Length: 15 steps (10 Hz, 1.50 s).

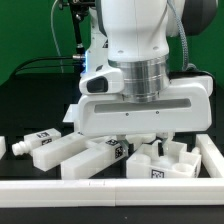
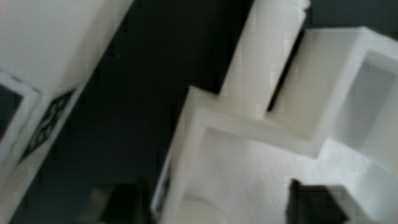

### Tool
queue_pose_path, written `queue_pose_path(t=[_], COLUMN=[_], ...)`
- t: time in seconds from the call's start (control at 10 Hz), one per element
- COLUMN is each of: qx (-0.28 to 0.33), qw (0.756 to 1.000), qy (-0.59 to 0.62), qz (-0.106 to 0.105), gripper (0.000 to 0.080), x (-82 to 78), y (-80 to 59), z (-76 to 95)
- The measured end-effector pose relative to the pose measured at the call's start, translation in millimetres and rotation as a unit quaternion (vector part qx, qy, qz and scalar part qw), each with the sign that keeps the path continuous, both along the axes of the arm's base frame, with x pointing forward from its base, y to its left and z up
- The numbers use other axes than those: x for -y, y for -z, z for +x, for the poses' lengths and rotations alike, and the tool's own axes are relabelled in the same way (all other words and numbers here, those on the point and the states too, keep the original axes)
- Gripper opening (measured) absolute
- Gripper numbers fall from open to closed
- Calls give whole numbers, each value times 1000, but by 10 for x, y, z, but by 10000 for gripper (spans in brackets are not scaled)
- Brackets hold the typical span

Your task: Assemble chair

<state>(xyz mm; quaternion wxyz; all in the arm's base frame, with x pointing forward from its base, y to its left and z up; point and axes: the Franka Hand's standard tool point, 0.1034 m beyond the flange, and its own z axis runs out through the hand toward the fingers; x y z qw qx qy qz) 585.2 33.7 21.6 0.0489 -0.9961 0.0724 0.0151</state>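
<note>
The chair pieces (image 1: 60,152) look like smooth, matt white plastic, their tags (image 1: 43,137) printed in flat black and white. The arm (image 1: 135,30) wears a glossy white shell with a ribbed, shiny silver metal-looking ring (image 1: 145,75). The desk (image 1: 28,120) is matt black.

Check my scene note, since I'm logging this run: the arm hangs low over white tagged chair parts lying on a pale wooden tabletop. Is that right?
Not quite. The tabletop is black, not pale wood, as the exterior view shows. The rest stands: the arm hangs low over white tagged chair parts lying on it.
</note>
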Motion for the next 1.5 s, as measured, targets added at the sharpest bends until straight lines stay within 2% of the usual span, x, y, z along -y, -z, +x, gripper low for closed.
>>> queue_pose_path(t=[0.1, 0.2, 0.3, 0.4, 0.8, 1.5], qx=[0, 0, 0, 0, 0, 21], qw=[1000, 1000, 1000, 1000, 1000, 1000], qy=[0, 0, 1, 1, 1, -9], qz=[0, 0, -1, -1, -1, -20], gripper=[226, 94, 94, 26, 26, 26], x=[0, 0, 14, 12, 9, 7], y=[1, 1, 2, 2, 2, -2], z=[0, -1, -1, 0, 1, 158])
